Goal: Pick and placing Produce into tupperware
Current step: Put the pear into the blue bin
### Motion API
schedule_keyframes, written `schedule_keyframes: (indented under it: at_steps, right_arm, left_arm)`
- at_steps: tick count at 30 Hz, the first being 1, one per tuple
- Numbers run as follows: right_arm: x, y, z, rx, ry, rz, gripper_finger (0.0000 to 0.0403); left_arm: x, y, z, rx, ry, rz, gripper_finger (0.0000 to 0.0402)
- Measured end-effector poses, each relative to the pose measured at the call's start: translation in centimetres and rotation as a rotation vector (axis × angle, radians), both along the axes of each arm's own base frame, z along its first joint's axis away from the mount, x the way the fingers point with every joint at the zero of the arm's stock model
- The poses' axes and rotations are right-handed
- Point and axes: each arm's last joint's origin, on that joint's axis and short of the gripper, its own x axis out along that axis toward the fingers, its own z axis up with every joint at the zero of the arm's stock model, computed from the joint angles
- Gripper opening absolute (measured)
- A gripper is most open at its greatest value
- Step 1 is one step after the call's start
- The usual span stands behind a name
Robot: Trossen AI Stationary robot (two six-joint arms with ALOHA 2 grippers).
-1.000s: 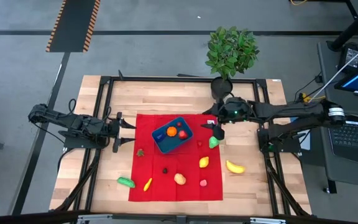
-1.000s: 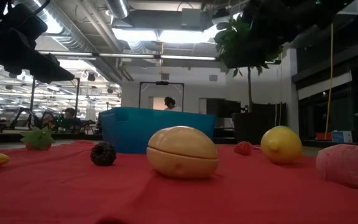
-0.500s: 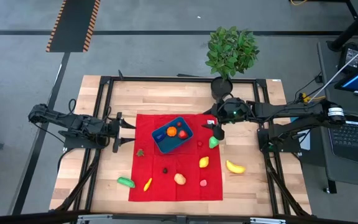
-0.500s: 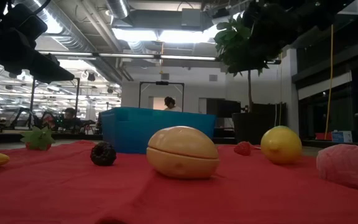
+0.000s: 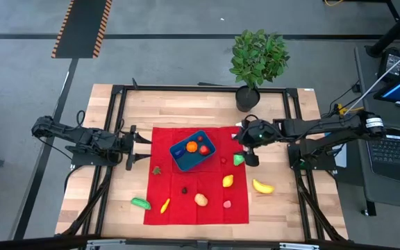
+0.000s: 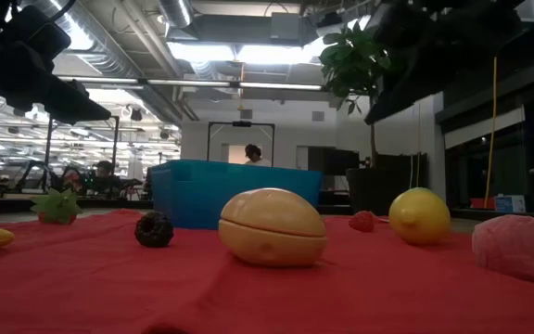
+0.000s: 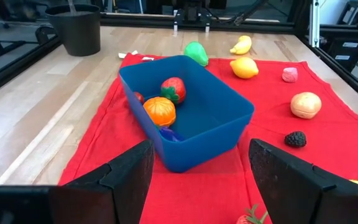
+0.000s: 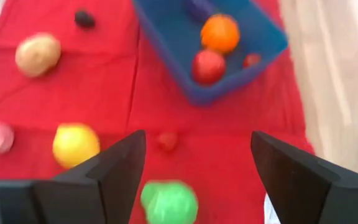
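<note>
The blue tupperware [image 5: 193,151] sits on the red cloth [image 5: 165,187] and holds an orange [image 7: 160,111], a red strawberry [image 7: 173,89] and smaller pieces. Loose produce lies around it: a green piece [image 5: 238,159], a lemon [image 5: 228,181], a banana [image 5: 262,186], a tan potato [image 5: 201,199], a pink piece [image 5: 227,205] and a dark berry [image 5: 184,189]. My right gripper [image 5: 249,155] hangs open above the cloth's right edge, just right of the green piece [image 8: 169,202], touching nothing. My left gripper [image 5: 136,148] waits open at the cloth's left edge, facing the tupperware [image 7: 188,112].
A potted plant [image 5: 257,59] stands at the table's far edge behind the right arm. A green cucumber [image 5: 141,203] and a yellow piece [image 5: 164,205] lie near the front left; a small leafy piece [image 5: 157,169] lies left of the tupperware. Bare wood surrounds the cloth.
My right gripper has swung toward the table's near edge and tipped further downward, coming in beside the green piece. It has stayed open. The produce and the tupperware have not moved.
</note>
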Motion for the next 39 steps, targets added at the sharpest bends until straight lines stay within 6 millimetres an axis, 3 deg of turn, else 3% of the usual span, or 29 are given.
schedule_keyframes:
  at_steps: [9,21,33,39]
  right_arm:
    - [0.9,0.6,-0.2,-0.071,0.203,0.115,0.0291]
    - [4.9,1.9,-1.3,-0.214,0.434,0.348,0.0291]
    - [7.3,3.7,-2.2,-0.277,0.618,0.449,0.0291]
    - [7.4,4.1,-2.6,-0.341,0.653,0.381,0.0291]
  left_arm:
    - [0.1,0.0,0.2,-0.030,-0.024,0.008,0.0254]
    - [0.1,0.0,0.2,-0.030,-0.022,0.008,0.0254]
    - [0.0,0.0,0.1,-0.027,-0.011,0.008,0.0254]
    - [0.0,0.0,0.1,-0.026,-0.011,0.008,0.0254]
